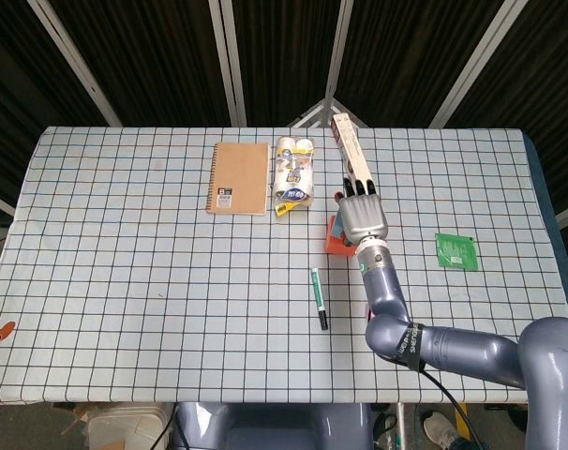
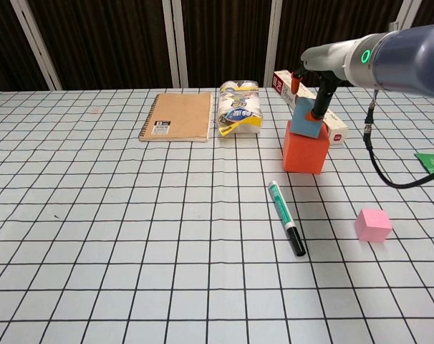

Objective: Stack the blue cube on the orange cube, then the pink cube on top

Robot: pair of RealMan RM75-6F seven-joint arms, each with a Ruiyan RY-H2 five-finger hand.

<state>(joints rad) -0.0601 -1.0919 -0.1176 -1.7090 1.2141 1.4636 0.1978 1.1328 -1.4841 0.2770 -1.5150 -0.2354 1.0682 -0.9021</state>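
An orange cube (image 2: 305, 149) stands on the checked cloth right of centre, and the head view shows only its edge (image 1: 336, 244). On top of it sits the blue cube (image 2: 307, 120), tilted, with one corner raised. My right hand (image 1: 362, 216) is nearly level at the right of the stack, and its fingers (image 2: 320, 98) are at the blue cube from the side. Nearer the front right, the pink cube (image 2: 373, 224) lies alone on the cloth; the head view hides it behind my right forearm. My left hand shows only its fingertips, at the far left edge of the head view.
A green marker (image 2: 286, 217) lies just in front of the stack. Behind it are a long white and red box (image 2: 336, 127), a tissue pack (image 2: 239, 107) and a brown notebook (image 2: 177, 116). A green packet (image 1: 455, 251) lies at the right.
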